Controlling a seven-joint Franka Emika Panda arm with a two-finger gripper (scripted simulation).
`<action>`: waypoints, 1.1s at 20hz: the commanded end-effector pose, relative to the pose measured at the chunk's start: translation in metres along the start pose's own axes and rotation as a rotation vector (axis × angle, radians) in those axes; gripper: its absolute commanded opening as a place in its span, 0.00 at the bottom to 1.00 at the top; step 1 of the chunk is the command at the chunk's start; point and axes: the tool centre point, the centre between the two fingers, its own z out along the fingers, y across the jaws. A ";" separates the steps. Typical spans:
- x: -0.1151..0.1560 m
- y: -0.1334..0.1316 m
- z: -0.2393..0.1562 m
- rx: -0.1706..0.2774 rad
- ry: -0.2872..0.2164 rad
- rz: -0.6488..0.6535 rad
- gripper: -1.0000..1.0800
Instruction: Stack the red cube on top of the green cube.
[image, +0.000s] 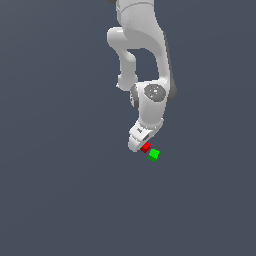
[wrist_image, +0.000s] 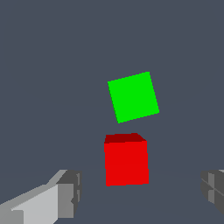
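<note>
The red cube (image: 145, 147) sits on the grey floor right under my white gripper (image: 139, 144). In the wrist view the red cube (wrist_image: 126, 162) lies between my two fingers, touching neither. My gripper (wrist_image: 141, 191) is open, its grey fingertips (wrist_image: 70, 192) standing wide on either side of the cube. The green cube (image: 153, 154) rests on the floor just beside the red cube, towards the exterior view's right, with a small gap between them. In the wrist view the green cube (wrist_image: 133, 96) lies beyond the red cube, turned slightly askew.
The white arm (image: 150, 95) rises above the two cubes. The plain grey floor (image: 60, 190) stretches all around; no other object shows.
</note>
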 end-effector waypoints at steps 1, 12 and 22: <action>-0.001 -0.004 0.005 0.001 -0.001 -0.035 0.96; -0.002 -0.007 0.008 0.002 -0.003 -0.055 0.96; -0.003 -0.007 0.044 0.002 -0.003 -0.054 0.96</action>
